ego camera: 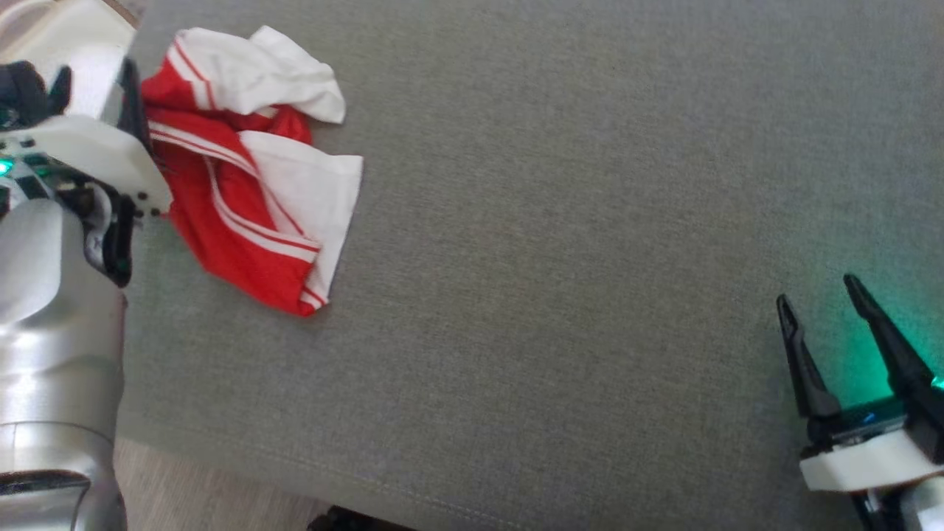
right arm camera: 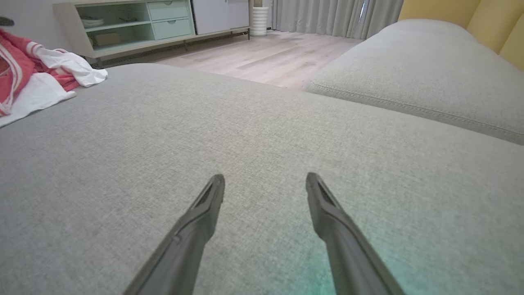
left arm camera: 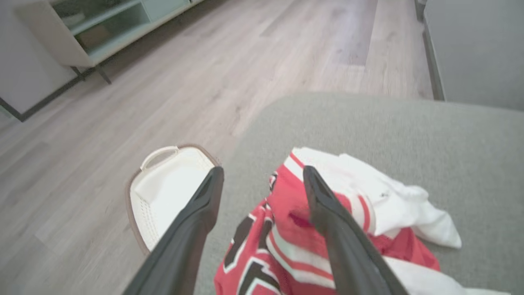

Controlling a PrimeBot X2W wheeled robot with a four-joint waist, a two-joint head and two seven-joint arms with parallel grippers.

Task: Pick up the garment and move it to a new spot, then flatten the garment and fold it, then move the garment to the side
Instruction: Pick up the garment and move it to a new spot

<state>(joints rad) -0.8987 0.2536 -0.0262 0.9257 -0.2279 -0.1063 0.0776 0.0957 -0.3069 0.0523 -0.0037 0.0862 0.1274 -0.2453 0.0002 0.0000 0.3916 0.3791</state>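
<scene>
Cushion [ego camera: 560,258]: broad grey seat surface, serving as the work area; its left edge drops to the floor.

Basket [left arm camera: 163,192]: white, standing on the floor just beside that edge.

Garment [ego camera: 251,184]: red and white jersey, crumpled in a heap near the cushion's far left corner, close to the edge above the basket.

Left gripper [left arm camera: 263,171]: fingers apart, nothing held, poised at the heap's left side, one finger over red cloth, the other toward the cushion edge.

Right gripper [right arm camera: 265,178]: fingers apart, empty, over bare cushion, well apart from the garment.

Risks, as judged:
- A shallow pinch may take only one layer, so the heap trails or unrolls on lifting.
- A sideways nudge could push cloth over the edge into the basket.
- Bunched folds may hide the hem and hamper flattening.
</scene>
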